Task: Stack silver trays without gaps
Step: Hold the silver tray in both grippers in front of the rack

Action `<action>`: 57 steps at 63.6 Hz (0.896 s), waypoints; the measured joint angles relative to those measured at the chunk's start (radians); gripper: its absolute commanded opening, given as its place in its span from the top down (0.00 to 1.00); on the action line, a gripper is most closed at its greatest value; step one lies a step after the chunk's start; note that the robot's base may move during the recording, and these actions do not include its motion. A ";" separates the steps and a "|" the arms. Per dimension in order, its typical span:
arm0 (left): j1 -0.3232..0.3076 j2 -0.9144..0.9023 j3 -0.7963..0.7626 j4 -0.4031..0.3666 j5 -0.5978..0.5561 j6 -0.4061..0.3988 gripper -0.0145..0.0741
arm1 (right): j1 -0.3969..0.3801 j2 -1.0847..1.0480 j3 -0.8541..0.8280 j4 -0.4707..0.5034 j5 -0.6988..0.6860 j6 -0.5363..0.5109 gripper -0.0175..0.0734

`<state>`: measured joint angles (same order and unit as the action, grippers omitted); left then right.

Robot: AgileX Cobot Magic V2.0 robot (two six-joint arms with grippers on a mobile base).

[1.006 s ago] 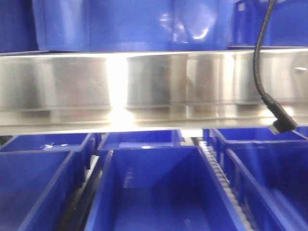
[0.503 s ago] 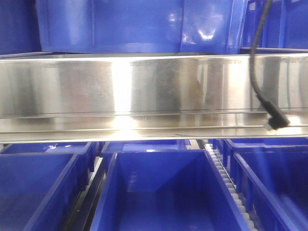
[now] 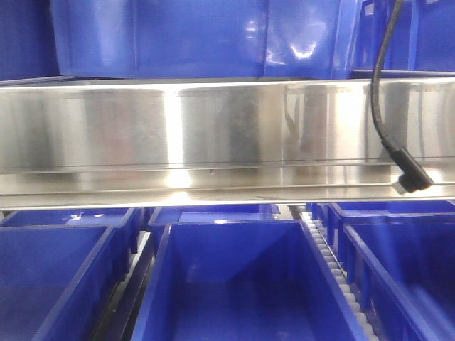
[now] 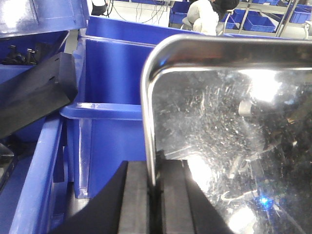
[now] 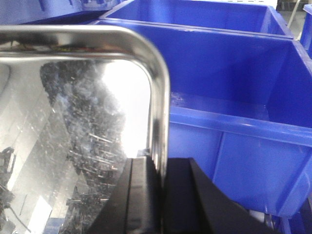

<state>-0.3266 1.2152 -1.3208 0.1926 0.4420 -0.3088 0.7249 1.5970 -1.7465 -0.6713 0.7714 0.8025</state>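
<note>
Here, left wrist view: left fingers closed tight on the left rim of the silver tray, on the near side of its rounded far corner; scratched mirror surface spreading to the right. Right wrist view: right fingers likewise pinched shut on the right rim of the silver tray. Deep blue bins close beside each gripped rim. Front view: long brushed-steel rail across the frame, blue bins beneath and behind, black cable hanging at right.
</note>
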 measured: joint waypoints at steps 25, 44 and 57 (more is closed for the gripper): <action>0.000 0.000 0.000 0.000 0.000 0.000 0.86 | 0.000 0.000 0.000 0.000 0.000 0.000 0.89; 0.000 0.000 0.000 0.000 0.000 0.000 0.86 | 0.000 0.000 0.000 0.000 0.000 0.000 0.89; 0.000 0.000 0.000 0.000 0.000 0.000 0.86 | 0.000 0.000 0.000 0.000 0.000 0.000 0.89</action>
<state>-0.3266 1.2152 -1.3208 0.1926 0.4420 -0.3088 0.7249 1.5970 -1.7465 -0.6713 0.7714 0.8025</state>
